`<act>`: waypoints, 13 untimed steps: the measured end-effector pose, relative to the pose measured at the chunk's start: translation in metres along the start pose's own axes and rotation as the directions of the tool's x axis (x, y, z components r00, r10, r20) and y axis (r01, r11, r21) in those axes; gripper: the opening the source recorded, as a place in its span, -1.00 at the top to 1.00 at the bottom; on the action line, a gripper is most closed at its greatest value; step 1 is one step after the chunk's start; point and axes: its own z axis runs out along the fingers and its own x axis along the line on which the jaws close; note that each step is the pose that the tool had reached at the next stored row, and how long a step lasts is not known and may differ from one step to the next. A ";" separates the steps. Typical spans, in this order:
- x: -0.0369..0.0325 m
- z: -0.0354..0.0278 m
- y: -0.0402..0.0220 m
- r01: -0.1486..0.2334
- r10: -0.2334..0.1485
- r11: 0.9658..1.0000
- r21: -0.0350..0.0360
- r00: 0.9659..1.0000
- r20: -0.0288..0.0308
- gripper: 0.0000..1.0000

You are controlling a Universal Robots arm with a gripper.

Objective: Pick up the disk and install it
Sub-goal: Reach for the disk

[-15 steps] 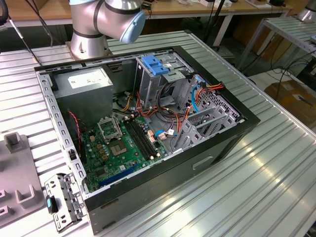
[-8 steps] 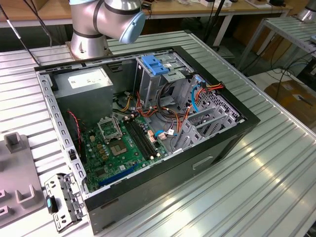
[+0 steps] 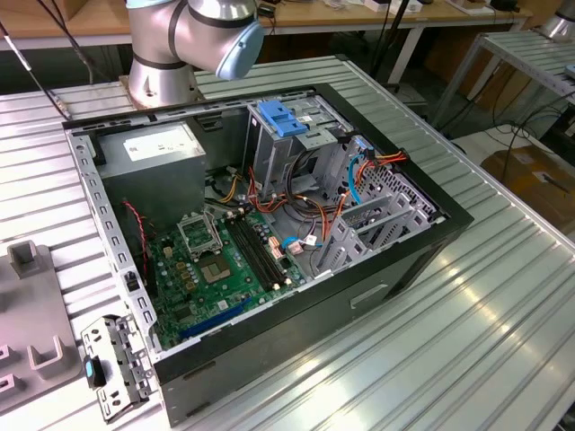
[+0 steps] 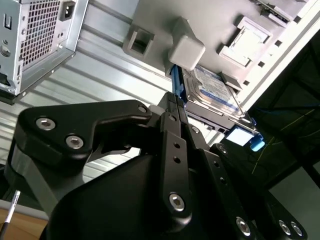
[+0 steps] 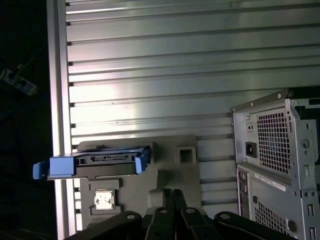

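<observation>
the tool (image 4: 173, 102) is clenched, with nothing between its fingers, well above and off to one side of the disk (image 4: 212, 92). the disk rests on the grey fixture (image 5: 172, 176) on the counter (image 5: 150, 75), apart from the computer case (image 5: 280, 165).

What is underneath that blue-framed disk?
A grey holder plate, lying on the ribbed metal table. The disk covers the part of the plate right beneath it, so how it sits there cannot be seen.
</observation>
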 end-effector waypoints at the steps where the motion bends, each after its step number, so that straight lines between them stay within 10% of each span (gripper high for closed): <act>1: 0.0056 0.0003 0.0016 0.000 0.000 1.000 0.000 1.000 0.000 0.72; 13: 0.0696 0.0041 0.0084 0.000 0.000 1.000 0.000 1.000 0.000 0.72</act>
